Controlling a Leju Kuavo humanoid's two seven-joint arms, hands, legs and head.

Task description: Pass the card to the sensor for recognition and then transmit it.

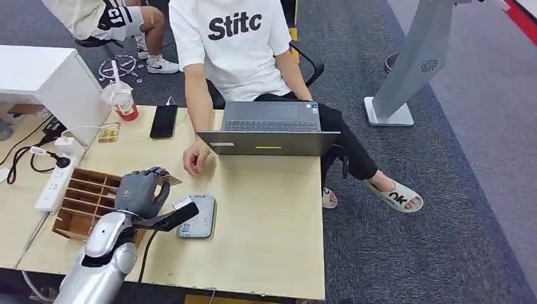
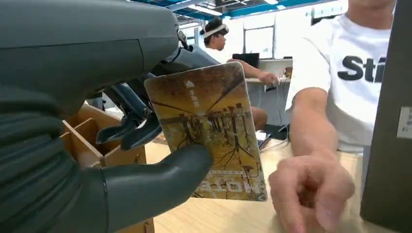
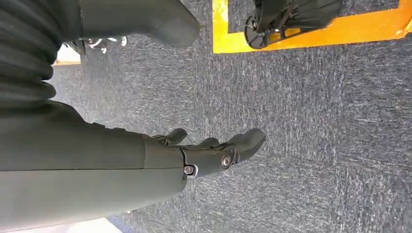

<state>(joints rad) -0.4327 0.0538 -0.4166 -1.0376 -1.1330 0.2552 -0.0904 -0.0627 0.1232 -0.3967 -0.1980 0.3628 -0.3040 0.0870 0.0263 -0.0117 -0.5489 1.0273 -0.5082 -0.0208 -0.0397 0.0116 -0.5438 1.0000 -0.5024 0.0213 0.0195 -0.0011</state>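
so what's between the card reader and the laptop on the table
Bare tabletop in the head view: nothing lies between the card reader and the laptop. The person's hand rests off to the side.

Right hand [image 3: 214, 150] hung over dark grey carpet [image 3: 316, 145], fingers extended and apart, holding nothing. An orange-yellow floor marking [image 3: 311, 31] ran at twelve to two o'clock, a dark caster [image 3: 255, 29] resting at its edge near twelve.

Brown patterned card [image 2: 209, 131] upright in left hand [image 1: 140, 192]; grey sensor [image 1: 197, 216] flat on table.
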